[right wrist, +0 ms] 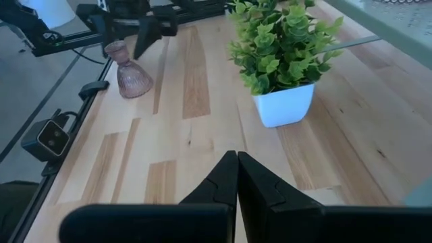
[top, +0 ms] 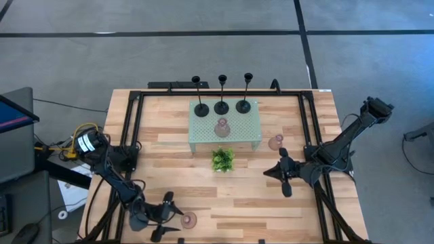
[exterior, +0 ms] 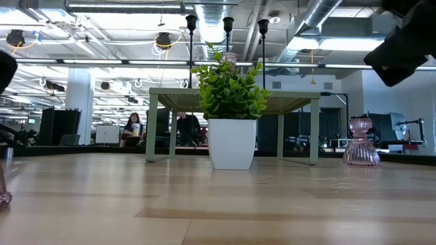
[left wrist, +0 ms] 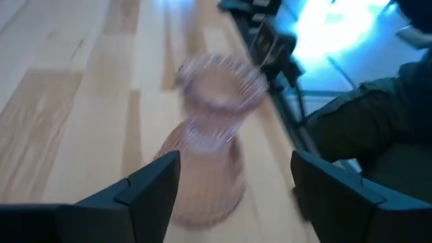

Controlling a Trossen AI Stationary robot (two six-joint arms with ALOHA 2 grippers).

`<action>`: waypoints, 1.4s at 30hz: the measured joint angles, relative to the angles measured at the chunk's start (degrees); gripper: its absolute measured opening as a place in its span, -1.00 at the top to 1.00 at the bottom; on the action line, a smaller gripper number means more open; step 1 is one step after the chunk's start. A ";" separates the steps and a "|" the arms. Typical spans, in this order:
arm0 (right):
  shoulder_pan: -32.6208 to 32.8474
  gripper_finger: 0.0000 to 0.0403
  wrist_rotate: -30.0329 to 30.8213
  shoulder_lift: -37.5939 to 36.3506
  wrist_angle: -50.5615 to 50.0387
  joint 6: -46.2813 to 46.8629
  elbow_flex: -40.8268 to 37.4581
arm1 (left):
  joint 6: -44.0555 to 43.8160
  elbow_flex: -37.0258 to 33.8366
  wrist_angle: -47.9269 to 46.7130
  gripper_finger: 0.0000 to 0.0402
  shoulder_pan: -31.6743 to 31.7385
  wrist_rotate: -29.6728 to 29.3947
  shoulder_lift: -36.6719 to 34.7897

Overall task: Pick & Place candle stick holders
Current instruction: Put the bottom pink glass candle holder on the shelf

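wood-plank table (top: 203,196), mint stand (top: 203,139) mid; open-plan office behind w/ people

The pink glass holder (left wrist: 212,142) ahead of the left gripper (left wrist: 229,196) is smeared by blur in the left wrist view, its ribs and rim indistinct. In the low view the same holder is cut off at the picture's left edge, and the plant (exterior: 230,88) hides part of the glass holder (exterior: 230,60) on the green stand (exterior: 300,102).

leafy plant (top: 222,160), mint-green stand (top: 203,132), wooden table (top: 237,196)
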 joint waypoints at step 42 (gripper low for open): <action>-2.15 1.00 -0.50 0.00 -1.81 -0.02 0.00 | 1.58 0.07 6.86 -0.10 10.58 5.13 0.00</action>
